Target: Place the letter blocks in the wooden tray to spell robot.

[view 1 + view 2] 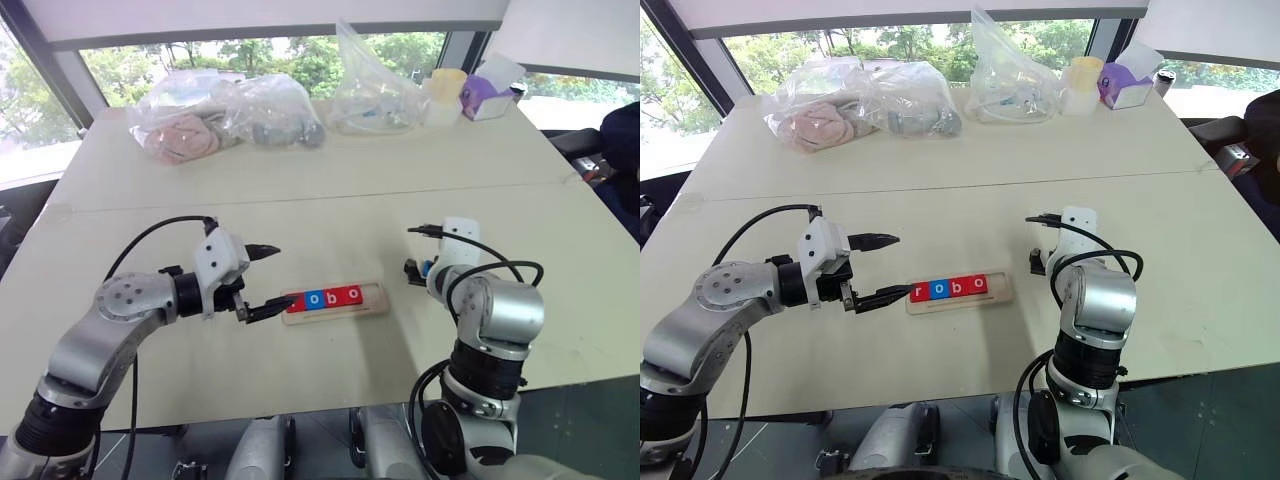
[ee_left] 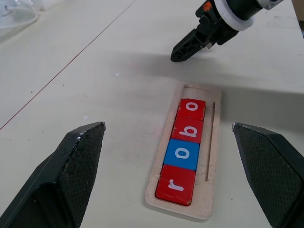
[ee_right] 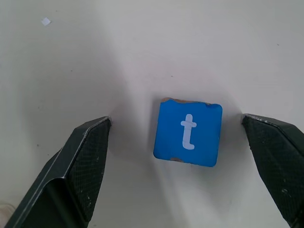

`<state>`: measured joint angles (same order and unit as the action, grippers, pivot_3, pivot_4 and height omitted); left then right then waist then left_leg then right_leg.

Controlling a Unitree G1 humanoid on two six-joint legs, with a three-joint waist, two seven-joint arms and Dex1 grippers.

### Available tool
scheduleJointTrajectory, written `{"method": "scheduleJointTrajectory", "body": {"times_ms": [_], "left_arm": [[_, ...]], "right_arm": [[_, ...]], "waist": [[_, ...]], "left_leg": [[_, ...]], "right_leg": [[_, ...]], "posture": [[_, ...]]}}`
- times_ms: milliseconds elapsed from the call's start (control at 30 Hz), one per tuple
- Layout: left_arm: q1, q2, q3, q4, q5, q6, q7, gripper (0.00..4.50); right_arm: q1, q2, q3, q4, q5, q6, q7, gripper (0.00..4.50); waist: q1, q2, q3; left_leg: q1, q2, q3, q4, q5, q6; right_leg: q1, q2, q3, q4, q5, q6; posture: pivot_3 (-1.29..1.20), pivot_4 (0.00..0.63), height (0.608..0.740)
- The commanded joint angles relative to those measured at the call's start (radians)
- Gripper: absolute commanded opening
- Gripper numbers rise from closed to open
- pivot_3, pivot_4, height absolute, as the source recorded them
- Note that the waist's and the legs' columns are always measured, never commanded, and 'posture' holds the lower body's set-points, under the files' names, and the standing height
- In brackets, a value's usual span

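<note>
**A:** Start on your left. Your left gripper hangs just beside the near end of the wooden tray, fingers spread wide, holding nothing. One fingertip looks very close to the tray's edge; I can't tell whether it touches. The arm is bent at the elbow, and the gripper points across toward the tray, dipping a little.

**B:** And the tray itself?

**A:** Four letter blocks sit in the slot, reading r, o, b, o: red, blue, red, red. The last place, at the far end, is bare.

**B:** Then the right side?

**A:** The blue t block lies flat on the table, off the tray's right end and apart from it. Your right gripper points steeply down over it, with the arm folded close to the body. The fingers stand wide on either side of the block, touching neither edge.

**B:** What could spoil it?

**A:** I'd say if you close off-centre, one finger may push the block sideways or twist it. Held crooked, it could catch on the slot's lip. And your left fingertip may nudge the tray if that arm shifts.
</note>
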<state>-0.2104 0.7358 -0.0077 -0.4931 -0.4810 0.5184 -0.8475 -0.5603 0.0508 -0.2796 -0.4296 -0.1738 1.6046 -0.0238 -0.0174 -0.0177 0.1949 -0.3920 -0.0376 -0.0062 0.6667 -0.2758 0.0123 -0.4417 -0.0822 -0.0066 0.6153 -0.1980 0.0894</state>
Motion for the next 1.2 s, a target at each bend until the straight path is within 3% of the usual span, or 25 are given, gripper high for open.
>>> {"method": "scheduleJointTrajectory", "body": {"times_ms": [33,167,367,633,833,1200], "left_arm": [[-0.006,0.006,0.02,-0.034,-0.003,-0.01,0.0,4.5],[-0.009,0.002,0.016,-0.029,-0.002,-0.012,0.002,4.5],[-0.015,-0.004,0.008,-0.022,0.0,-0.016,0.001,4.5],[-0.016,-0.009,0.001,-0.015,0.002,-0.019,-0.004,4.5],[-0.017,-0.008,0.0,-0.012,0.004,-0.021,-0.008,4.5],[-0.025,-0.017,-0.002,0.001,0.014,-0.029,-0.014,4.5]], "right_arm": [[0.013,0.031,-0.021,-0.017,-0.039,0.01,0.005,3.13],[0.017,0.049,-0.021,-0.032,-0.078,0.01,0.031,1.18],[0.085,0.04,0.035,-0.1,-0.113,0.01,0.153,1.18],[0.239,-0.138,0.169,-0.215,-0.036,0.01,0.386,1.18],[0.324,-0.162,0.2,-0.286,-0.043,0.01,0.445,1.18],[0.334,-0.157,0.219,-0.293,-0.134,0.01,0.515,1.18]], "waist": [[0.0,0.0,0.0],[0.0,0.0,0.0],[0.001,0.0,0.0],[0.001,0.0,0.0],[0.002,-0.001,-0.001],[0.004,-0.001,-0.001]], "left_leg": [[0.0,0.0,0.0,0.0,0.0,0.0],[0.0,0.0,0.0,0.0,0.0,0.0],[0.0,0.0,0.0,0.0,0.0,0.0],[0.0,0.0,0.0,0.0,0.0,0.0],[0.001,0.001,-0.001,0.0,0.0,0.0],[0.001,0.001,-0.001,0.0,0.0,0.0]], "right_leg": [[0.0,0.0,0.0,0.0,0.0,0.0],[0.0,0.0,0.0,0.0,-0.001,-0.001],[0.0,0.0,0.0,0.0,-0.001,-0.001],[0.001,0.0,0.0,-0.001,-0.002,-0.002],[0.001,0.001,0.0,-0.001,-0.003,-0.002],[0.001,0.0,0.0,-0.002,-0.003,-0.002]], "posture": [[0.0,0.15,0.725],[0.0,0.15,0.725],[0.0,0.15,0.725],[0.0,0.15,0.725],[0.0,0.15,0.725],[0.0,0.15,0.725]]}}
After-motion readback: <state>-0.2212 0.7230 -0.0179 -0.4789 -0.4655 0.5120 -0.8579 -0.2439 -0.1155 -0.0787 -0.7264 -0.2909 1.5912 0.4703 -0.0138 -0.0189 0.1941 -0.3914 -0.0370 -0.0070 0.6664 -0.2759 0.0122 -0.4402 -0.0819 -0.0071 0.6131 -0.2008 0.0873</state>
